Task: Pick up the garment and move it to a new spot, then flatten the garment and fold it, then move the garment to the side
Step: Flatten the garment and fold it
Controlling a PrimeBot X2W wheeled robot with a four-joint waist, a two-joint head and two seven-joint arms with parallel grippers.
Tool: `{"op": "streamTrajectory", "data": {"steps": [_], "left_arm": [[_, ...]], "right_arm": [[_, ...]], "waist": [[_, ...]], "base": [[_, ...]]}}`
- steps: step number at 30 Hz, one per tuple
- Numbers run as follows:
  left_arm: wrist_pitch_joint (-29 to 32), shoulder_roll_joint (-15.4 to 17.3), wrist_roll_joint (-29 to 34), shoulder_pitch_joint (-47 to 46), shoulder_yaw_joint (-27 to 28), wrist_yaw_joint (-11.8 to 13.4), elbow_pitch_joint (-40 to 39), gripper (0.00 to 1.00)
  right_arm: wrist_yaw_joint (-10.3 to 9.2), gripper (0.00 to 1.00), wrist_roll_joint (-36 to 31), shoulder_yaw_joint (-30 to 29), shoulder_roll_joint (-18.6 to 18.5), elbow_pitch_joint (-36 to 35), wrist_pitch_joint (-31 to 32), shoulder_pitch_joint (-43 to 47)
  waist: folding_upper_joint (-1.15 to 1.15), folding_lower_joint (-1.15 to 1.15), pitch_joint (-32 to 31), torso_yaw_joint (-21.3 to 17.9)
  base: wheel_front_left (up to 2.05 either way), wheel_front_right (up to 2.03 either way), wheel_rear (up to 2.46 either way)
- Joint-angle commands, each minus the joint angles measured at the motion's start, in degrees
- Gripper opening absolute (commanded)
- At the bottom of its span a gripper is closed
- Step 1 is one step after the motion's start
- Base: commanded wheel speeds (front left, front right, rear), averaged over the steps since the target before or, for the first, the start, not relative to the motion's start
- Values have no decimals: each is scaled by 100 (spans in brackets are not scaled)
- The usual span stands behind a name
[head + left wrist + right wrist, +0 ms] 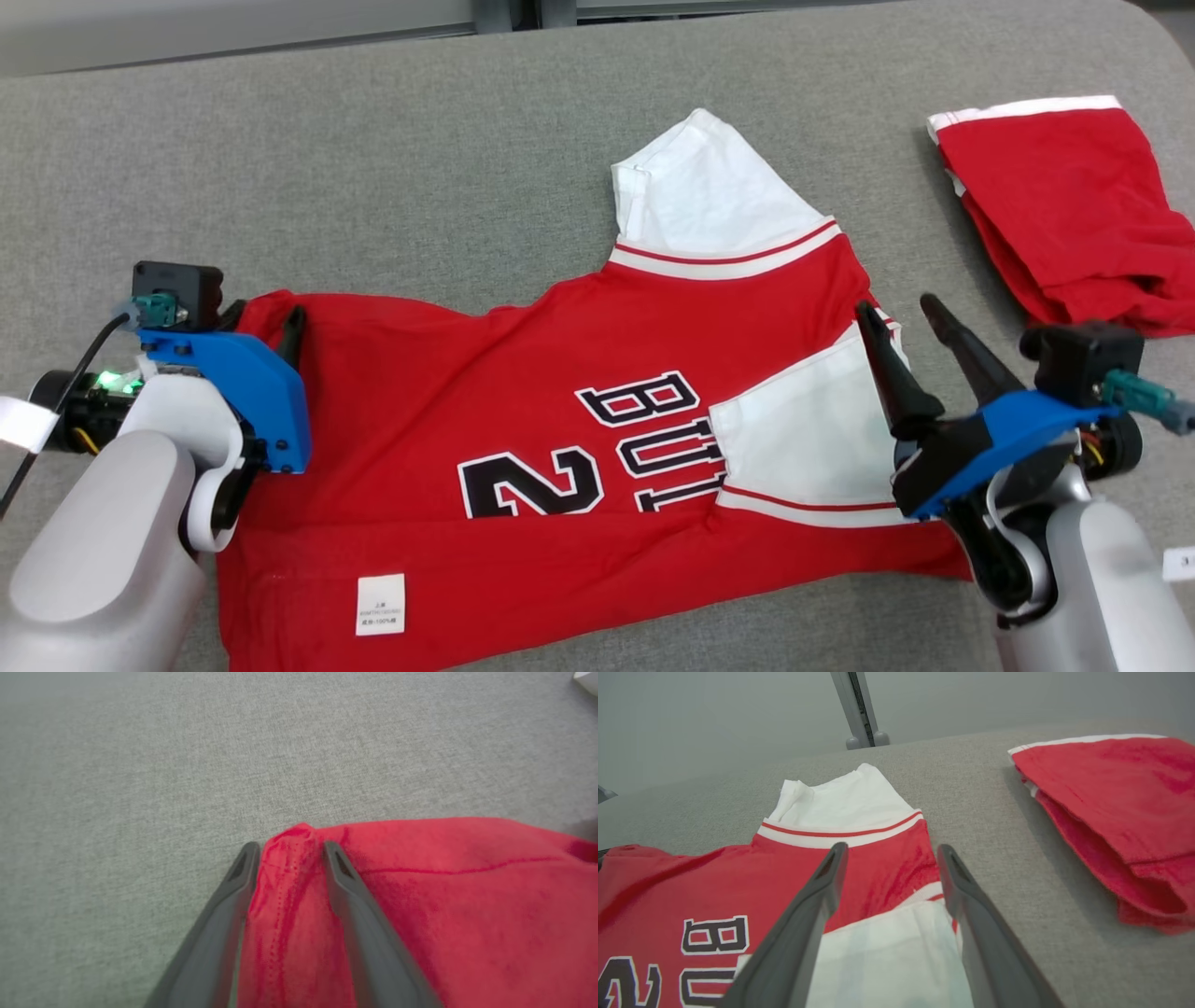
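Garment (523, 392) partly folded, left claw (289, 847) parted astride its red corner, right claw (896, 306) open over white sleeve (803, 439)

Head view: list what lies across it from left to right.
left pincer → red basketball jersey with white sleeves and black lettering → right pincer → folded red cloth garment with white trim

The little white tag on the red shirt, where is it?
In the head view, the white tag sits at the lower left of the red shirt, near its bottom edge and just below the black 2.
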Motion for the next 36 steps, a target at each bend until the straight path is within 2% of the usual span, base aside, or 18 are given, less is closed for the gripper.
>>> {"op": "streamTrajectory", "data": {"steps": [1,3,11,22,30,31,32,33,34,36], "left_arm": [[-5,-13,39,-68,-51,-23,64,33],[-72,-63,45,-154,-67,-48,100,0],[-531,-213,113,-439,-37,-51,-168,0],[-940,-660,198,-565,-279,-81,-801,0],[-1069,-867,258,-660,-417,-41,-1019,0],[-1083,-872,260,-662,-419,-44,-1027,0],[-1093,-874,260,-662,-422,-37,-1033,0],[-1104,-872,256,-661,-422,-30,-1033,0],[-1106,-866,251,-658,-420,-23,-1030,0],[-1117,-847,231,-650,-404,-12,-1023,0]], "right_arm": [[0,100,-46,21,-50,20,27,-159],[0,100,-83,80,-90,101,82,-377],[0,100,-327,17,-333,817,396,-1701],[0,100,-1067,-428,-649,2947,1031,-3459],[0,100,-1508,-854,-571,4069,1115,-4123],[0,89,-1539,-871,-551,4169,1087,-4168],[0,45,-1556,-877,-524,4260,1058,-4190],[0,8,-1571,-876,-499,4343,1025,-4206],[0,0,-1592,-874,-483,4417,1008,-4226],[0,0,-1611,-855,-460,4500,831,-4294]], "waist": [[0,-1,33,30],[0,-1,88,75],[0,-1,275,494],[0,-1,621,1394],[0,-1,853,1658],[0,-1,859,1660],[0,-1,860,1657],[0,-1,857,1649],[0,-1,851,1637],[0,-1,830,1599]], "base": [[0,0,0],[0,0,0],[0,0,0],[0,0,0],[0,0,0],[0,0,0],[0,0,0],[0,0,0],[0,0,0],[0,0,0]]}}
